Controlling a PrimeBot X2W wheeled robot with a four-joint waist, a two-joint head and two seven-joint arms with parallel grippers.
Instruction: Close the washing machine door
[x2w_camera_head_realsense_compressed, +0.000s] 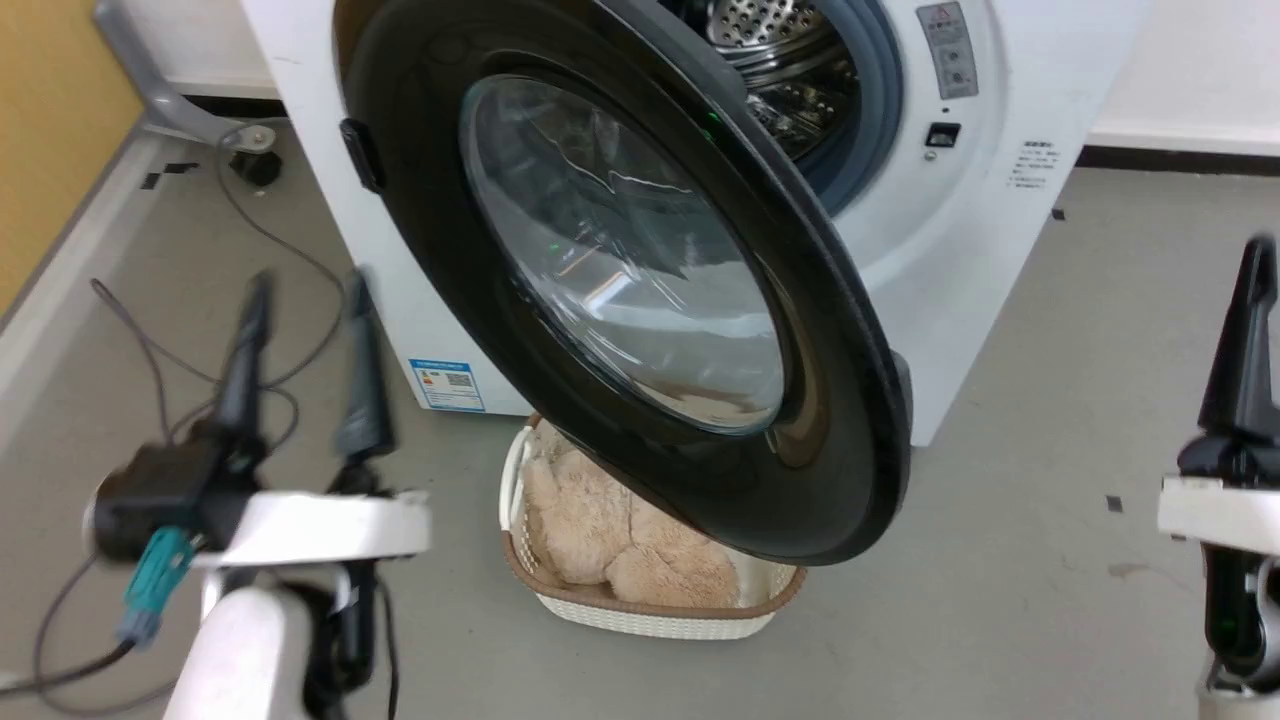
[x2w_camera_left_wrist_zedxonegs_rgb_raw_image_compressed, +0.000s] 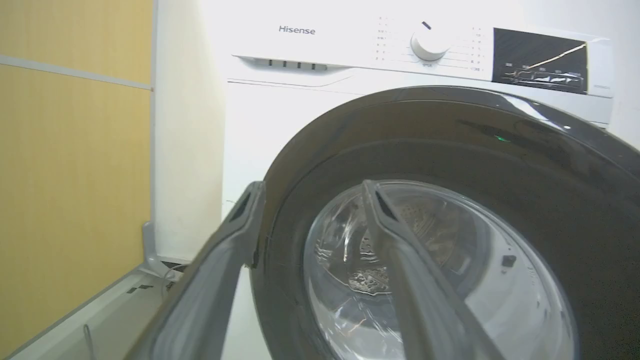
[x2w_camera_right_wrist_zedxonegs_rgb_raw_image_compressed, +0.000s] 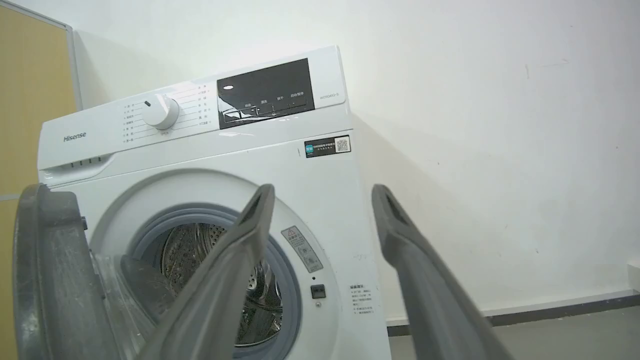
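Left gripper (x2w_camera_head_realsense_compressed: 308, 290) and right gripper (x2w_camera_right_wrist_zedxonegs_rgb_raw_image_compressed: 324, 192) hang near, fingers wide and empty — the washing machine door (x2w_camera_head_realsense_compressed: 820, 400) stands ajar between them. Best to press its free right edge steadily toward the washing machine (x2w_camera_head_realsense_compressed: 960, 250) until latched.

The washing machine (x2w_camera_head_realsense_compressed: 960, 300) has a smooth white shell. Its drum (x2w_camera_head_realsense_compressed: 770, 30) is shiny perforated metal ringed by matt grey rubber (x2w_camera_head_realsense_compressed: 880, 110). Its door (x2w_camera_head_realsense_compressed: 810, 500) is glossy black plastic around clear glass (x2w_camera_head_realsense_compressed: 620, 250). In front of the washing machine, a cream woven-look plastic basket (x2w_camera_head_realsense_compressed: 650, 615) holds fluffy beige cloth (x2w_camera_head_realsense_compressed: 590, 530) on a matt grey floor (x2w_camera_head_realsense_compressed: 1000, 580).
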